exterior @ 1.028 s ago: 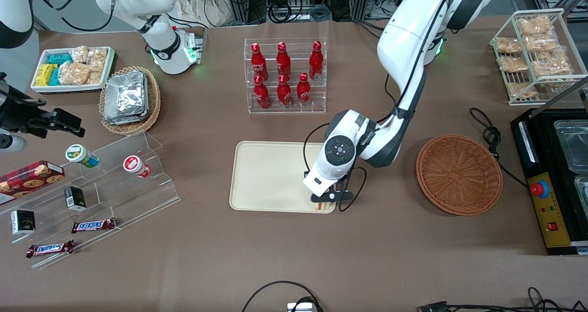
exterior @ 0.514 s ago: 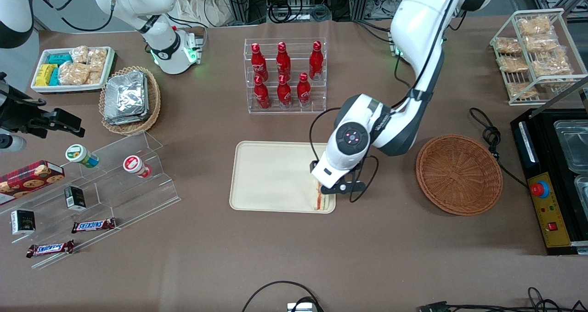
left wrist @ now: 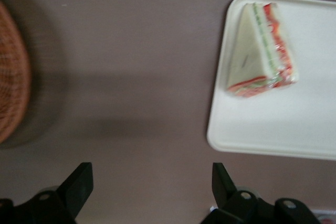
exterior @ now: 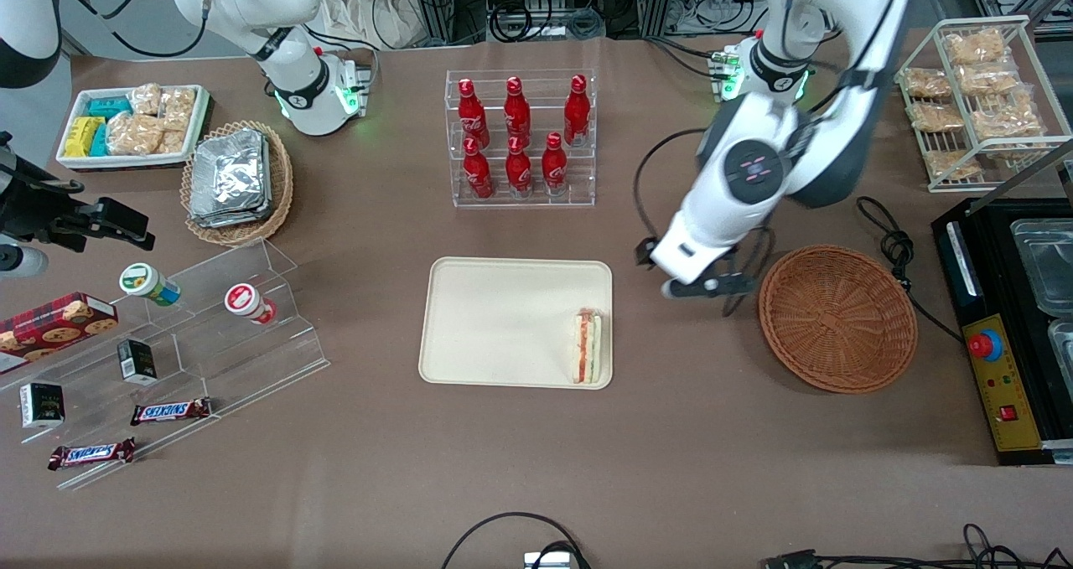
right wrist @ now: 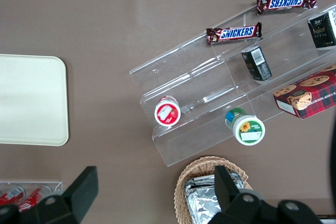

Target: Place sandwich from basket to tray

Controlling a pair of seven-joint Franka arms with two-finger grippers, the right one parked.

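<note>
The sandwich (exterior: 588, 347) lies on the tray (exterior: 503, 322) at its basket-side edge, soft and light so best held gently by the flat bread faces, while the empty pincer (exterior: 692, 282), fingers apart, hangs above the worktop (exterior: 536, 468) between tray and basket (exterior: 837, 318).

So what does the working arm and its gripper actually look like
The left arm is glossy white with dark grey joint sections. A round black cap with small red lights sits on its wrist, and a thin black cable loops alongside. Its base glows green. The gripper, above bare table between tray and basket, has black fingers, spread apart.
</note>
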